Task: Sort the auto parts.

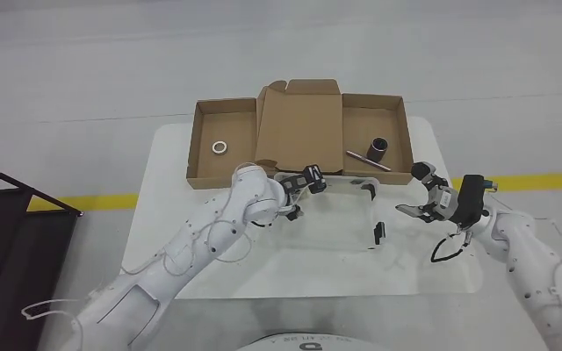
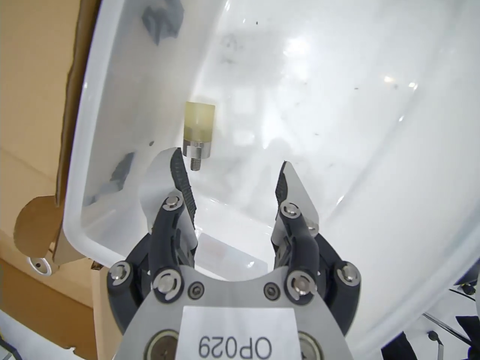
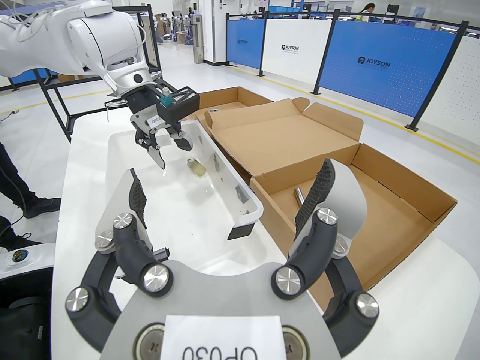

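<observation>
My left gripper (image 2: 230,159) hangs open inside the white tub (image 2: 77,174), jaws spread just short of a small capped stud (image 2: 198,129) lying on the tub floor close to its wall. My right gripper (image 3: 230,168) sits open and empty just outside the tub's end. The risk, as I judge it, is that one finger catches the tub wall or nudges the round stud, which then rolls clear. My left wrist camera gives the stud's threaded tip. The top camera gives the ring (image 1: 220,147), rod (image 1: 367,160) and sleeve (image 1: 378,145) in the cardboard box (image 1: 391,118) beyond the tub.
</observation>
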`<state>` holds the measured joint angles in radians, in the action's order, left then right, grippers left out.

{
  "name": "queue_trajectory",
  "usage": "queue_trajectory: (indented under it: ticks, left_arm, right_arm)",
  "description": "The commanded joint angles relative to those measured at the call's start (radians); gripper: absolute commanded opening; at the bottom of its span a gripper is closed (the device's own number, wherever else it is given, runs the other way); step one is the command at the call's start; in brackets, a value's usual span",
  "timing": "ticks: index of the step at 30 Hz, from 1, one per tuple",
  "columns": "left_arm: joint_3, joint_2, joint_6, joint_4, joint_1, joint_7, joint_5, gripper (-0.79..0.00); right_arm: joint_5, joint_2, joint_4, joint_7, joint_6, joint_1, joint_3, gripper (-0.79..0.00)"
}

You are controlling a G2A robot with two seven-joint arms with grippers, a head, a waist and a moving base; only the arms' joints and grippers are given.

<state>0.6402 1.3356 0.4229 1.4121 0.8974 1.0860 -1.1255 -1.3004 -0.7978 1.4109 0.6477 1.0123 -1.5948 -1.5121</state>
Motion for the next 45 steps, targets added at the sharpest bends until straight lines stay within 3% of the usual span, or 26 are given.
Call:
queue_trajectory:
  ticks: [1,10,16,30,36,45]
  left_arm:
    - [-0.012,0.005,-0.026,-0.003,-0.003,-0.002,-0.021,-0.311]
    - [-0.051,0.028,-0.07,-0.045,-0.018,-0.026,-0.06,-0.336]
    - [-0.085,0.054,-0.07,-0.106,-0.045,-0.042,-0.054,-0.394]
    - [-0.105,0.085,-0.053,-0.155,-0.072,-0.055,-0.051,-0.406]
    - [-0.092,0.081,0.051,-0.133,-0.065,-0.055,0.009,-0.425]
    - [-0.066,0.058,0.028,-0.049,-0.019,-0.021,-0.058,-0.422]
  right_arm:
    - [0.0,0.0,0.0,0.0,0.0,0.0,0.0,0.0]
    - [0.0,0.0,0.0,0.0,0.0,0.0,0.0,0.0]
    - [0.0,0.0,0.0,0.0,0.0,0.0,0.0,0.0]
    - [0.0,0.0,0.0,0.0,0.0,0.0,0.0,0.0]
    - [0.0,0.0,0.0,0.0,0.0,0.0,0.0,0.0]
    - [0.0,0.0,0.0,0.0,0.0,0.0,0.0,0.0]
